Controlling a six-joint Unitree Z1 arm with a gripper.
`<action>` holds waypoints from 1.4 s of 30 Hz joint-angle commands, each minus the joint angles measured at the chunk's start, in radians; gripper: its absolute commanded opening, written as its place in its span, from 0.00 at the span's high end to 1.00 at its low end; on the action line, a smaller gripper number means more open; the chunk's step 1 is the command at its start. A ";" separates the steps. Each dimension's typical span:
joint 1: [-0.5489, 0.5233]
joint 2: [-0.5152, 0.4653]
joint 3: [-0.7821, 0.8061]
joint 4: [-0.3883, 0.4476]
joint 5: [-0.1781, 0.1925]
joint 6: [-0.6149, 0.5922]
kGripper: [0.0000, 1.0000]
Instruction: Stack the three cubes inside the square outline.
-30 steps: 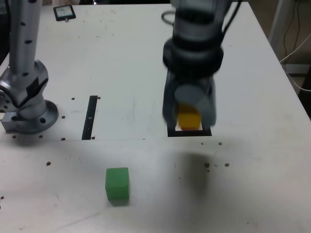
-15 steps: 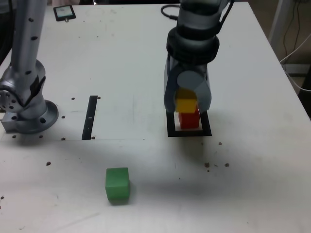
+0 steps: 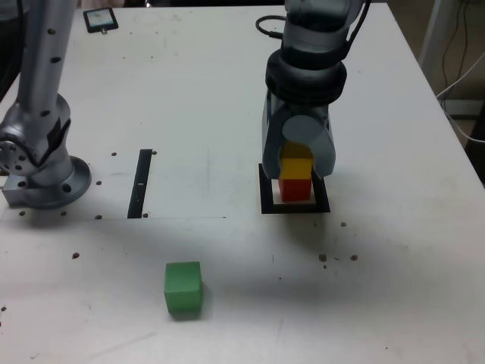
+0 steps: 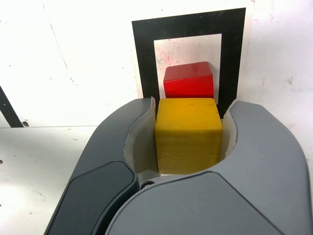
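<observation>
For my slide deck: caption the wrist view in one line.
Gripper holding the yellow cube above the red cube inside the square outline.

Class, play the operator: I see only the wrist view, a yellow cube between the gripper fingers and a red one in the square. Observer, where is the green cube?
Observer: The green cube lies alone on the table, outside the square outline, toward the exterior view's lower left.
Operator: Is yellow lined up over red?
Observer: Yes, the yellow cube, in the gripper, is directly above the red cube; contact is unclear.
</observation>
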 commanded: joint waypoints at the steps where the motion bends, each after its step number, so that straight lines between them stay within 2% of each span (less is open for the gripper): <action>1: 0.006 0.008 0.003 0.004 0.002 0.002 0.78; 6: 0.014 0.013 0.011 0.003 0.002 0.002 0.74; 12: 0.019 0.023 0.008 0.005 0.003 0.012 0.53; 16: 0.022 0.026 0.008 0.004 0.004 0.018 0.43; 22: 0.023 0.028 0.011 -0.013 0.016 0.030 0.08; 24: 0.023 0.027 0.012 -0.013 0.019 0.031 0.01; 35: 0.022 -0.007 0.005 0.017 0.025 0.028 0.01; 42: -0.029 -0.106 0.050 0.049 0.031 -0.020 0.01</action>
